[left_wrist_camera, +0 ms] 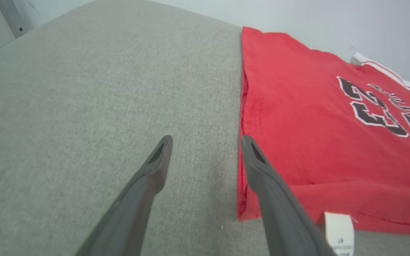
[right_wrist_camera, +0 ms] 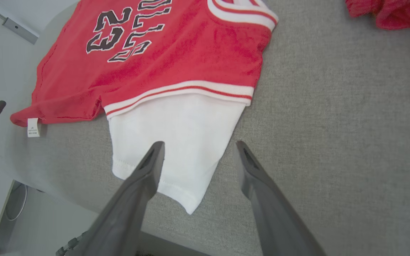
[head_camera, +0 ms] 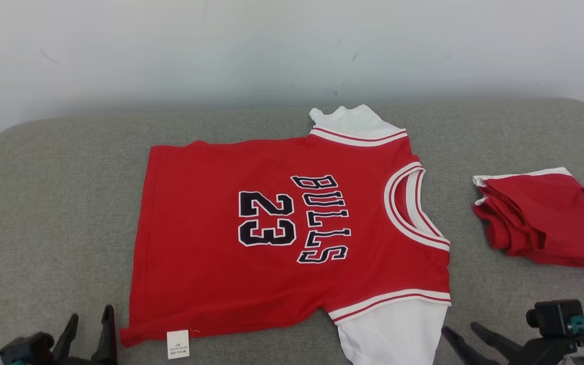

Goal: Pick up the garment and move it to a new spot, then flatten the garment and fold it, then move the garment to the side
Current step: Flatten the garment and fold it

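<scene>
A: Since neither claw holds anything, where does the garment (head_camera: 271,238) lie?

B: It is spread face-up in the middle of the grey cushion (head_camera: 43,213), with the neckline toward 3 o'clock and the hem toward 9. It looks fairly flat, so I judge the fold comes next.

A: And the claws?

B: The left gripper (head_camera: 91,313) sits at 7 o'clock with its fingers apart, just off the hem corner where the white label (head_camera: 178,344) pokes out. The right gripper (head_camera: 459,328) sits at 5 o'clock, spread just as wide, by the white sleeve (head_camera: 393,329) that runs toward 6 o'clock. I cannot tell whether a fingertip touches that sleeve.

A: How would you do the fold well?

B: Pinch both layers along the 6 o'clock edge. Put one claw near the label corner and the other at the striped armhole trim, not at the sleeve tip, which would likely flop. Lift low, carry both ends together toward 12 o'clock, and lay the edge down square so no ridge forms under the number.

A: Any hazard?

B: The cushion looks soft, so fingers pressed in too deep may catch only one layer. The folded red piece (head_camera: 545,223) at 3 o'clock lies well apart from the neckline, so leave it alone.
</scene>
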